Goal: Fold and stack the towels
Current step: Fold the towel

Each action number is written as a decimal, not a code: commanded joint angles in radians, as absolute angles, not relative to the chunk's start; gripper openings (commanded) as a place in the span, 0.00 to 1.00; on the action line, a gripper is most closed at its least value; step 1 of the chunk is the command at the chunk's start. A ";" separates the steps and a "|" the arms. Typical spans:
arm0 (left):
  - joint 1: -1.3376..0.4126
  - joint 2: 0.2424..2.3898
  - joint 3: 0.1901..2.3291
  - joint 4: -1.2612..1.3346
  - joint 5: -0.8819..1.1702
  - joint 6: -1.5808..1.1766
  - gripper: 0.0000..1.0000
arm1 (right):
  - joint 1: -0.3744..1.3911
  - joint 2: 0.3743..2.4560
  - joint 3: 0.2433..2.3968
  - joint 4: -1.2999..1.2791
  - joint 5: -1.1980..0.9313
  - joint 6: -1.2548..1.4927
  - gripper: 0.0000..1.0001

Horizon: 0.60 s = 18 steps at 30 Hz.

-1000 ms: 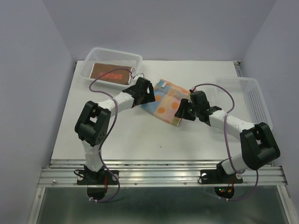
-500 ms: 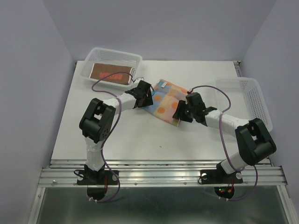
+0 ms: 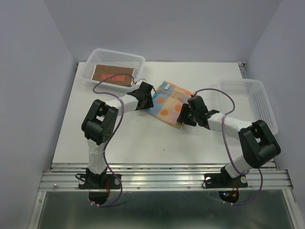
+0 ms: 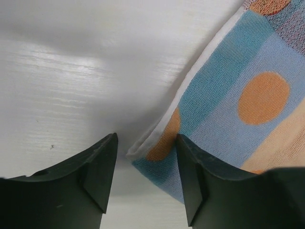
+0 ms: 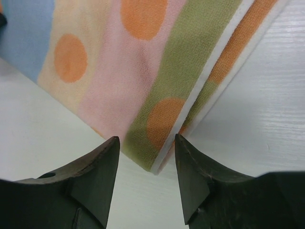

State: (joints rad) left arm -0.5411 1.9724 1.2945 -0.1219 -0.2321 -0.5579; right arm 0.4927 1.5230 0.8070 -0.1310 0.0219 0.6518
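Evidently, the pastel-checked orange-dotted cloth towel (image 3: 167,101) is being straddled at two corners by the half-open left tool (image 4: 146,145) and right tool (image 5: 147,143), for folding.

Open table (image 3: 133,138) rings the towel (image 3: 167,98); left basket (image 3: 88,71) and right basket (image 3: 259,98) crowd the edges.

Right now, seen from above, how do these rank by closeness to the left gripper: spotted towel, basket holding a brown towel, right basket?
1. the spotted towel, mid-table, at the left gripper tips.
2. the back-left basket, holding the brown towel.
3. the right basket, far across the table.
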 commanded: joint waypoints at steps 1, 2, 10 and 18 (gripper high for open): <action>-0.532 1.979 1.336 -0.112 -0.232 -0.554 0.60 | 0.502 1.540 0.793 -0.133 0.081 0.670 0.55; -0.532 1.979 1.336 -0.112 -0.226 -0.555 0.58 | 0.502 1.549 0.793 -0.132 0.081 0.670 0.55; -0.532 1.971 1.336 -0.101 -0.203 -0.535 0.35 | 0.502 1.588 0.825 -0.081 0.081 0.664 0.50; -0.532 1.921 1.284 -0.075 -0.173 -0.546 0.00 | 0.517 1.484 0.764 -0.048 0.040 0.661 0.16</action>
State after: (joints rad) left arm -0.5346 1.9812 1.3018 -0.1028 -0.1909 -0.5476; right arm 0.4946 1.5692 0.7975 -0.1032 0.0513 0.6647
